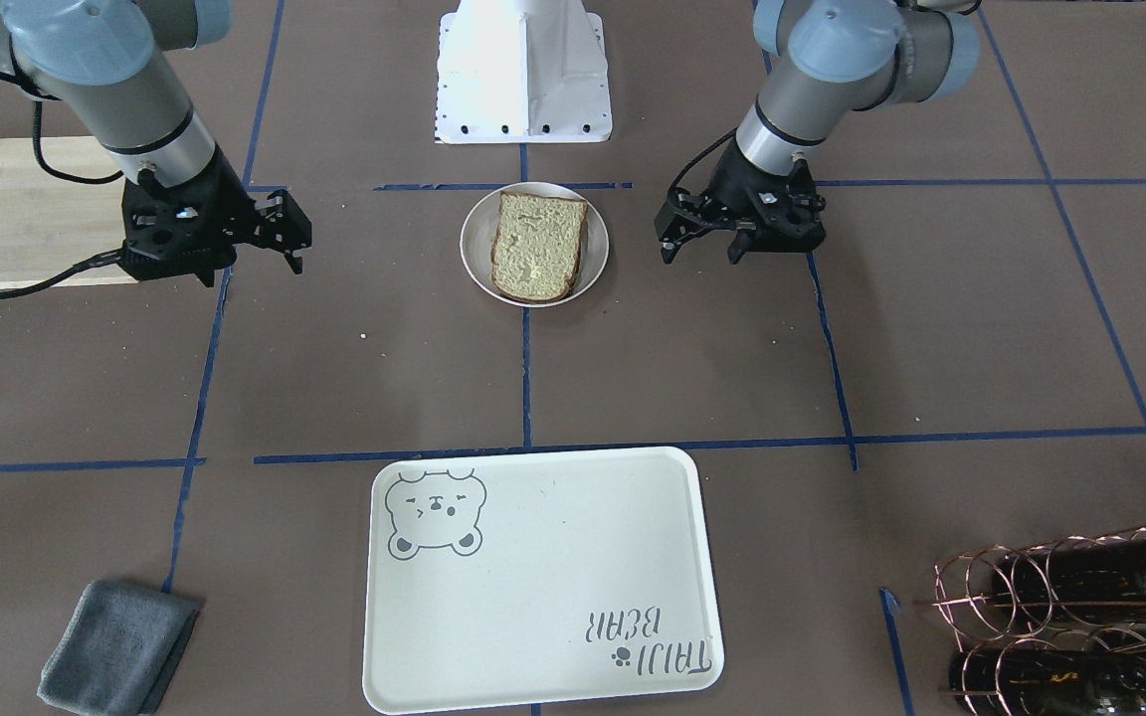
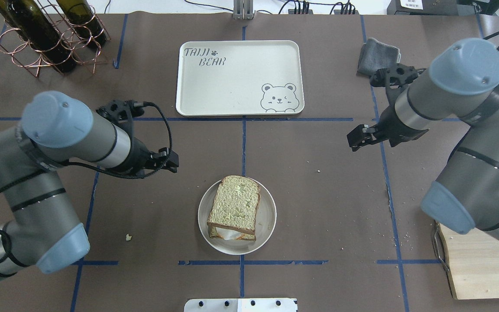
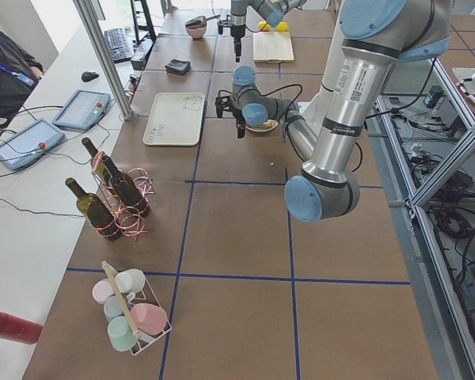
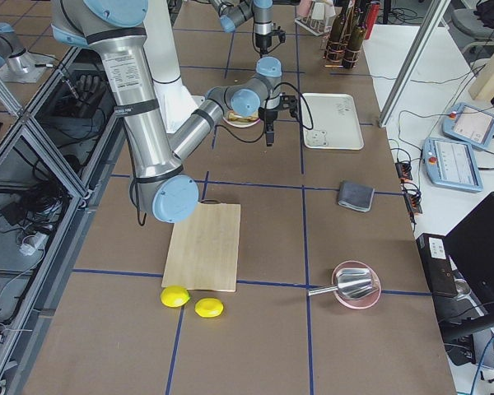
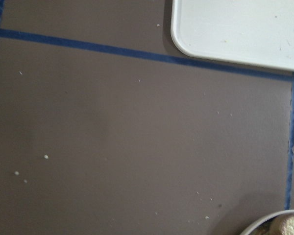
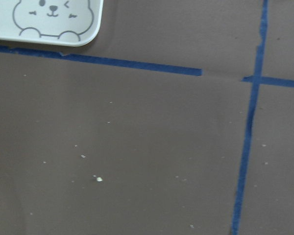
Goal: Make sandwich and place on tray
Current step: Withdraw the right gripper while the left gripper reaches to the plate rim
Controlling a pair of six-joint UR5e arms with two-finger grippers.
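Note:
The sandwich (image 1: 538,246), two pale greenish bread slices with a bit of white egg showing between them (image 2: 235,203), lies on a small round whitish plate (image 1: 474,268) at mid-table. The cream tray (image 1: 543,577) with the bear drawing lies empty on the far side from the robot (image 2: 232,82). My left gripper (image 1: 702,249) is open and empty, hovering beside the plate (image 2: 169,162). My right gripper (image 1: 250,264) is open and empty, farther off on the other side (image 2: 358,138). The wrist views show only tray corners (image 5: 235,29) (image 6: 49,19), brown table and the plate's rim (image 5: 269,223).
A wooden cutting board (image 2: 479,268) lies near my right arm's base. A grey cloth (image 2: 377,54) lies right of the tray. A copper rack with wine bottles (image 2: 46,34) stands at the far left. Two lemons (image 4: 174,296) and a pink bowl (image 4: 358,284) lie beyond the board.

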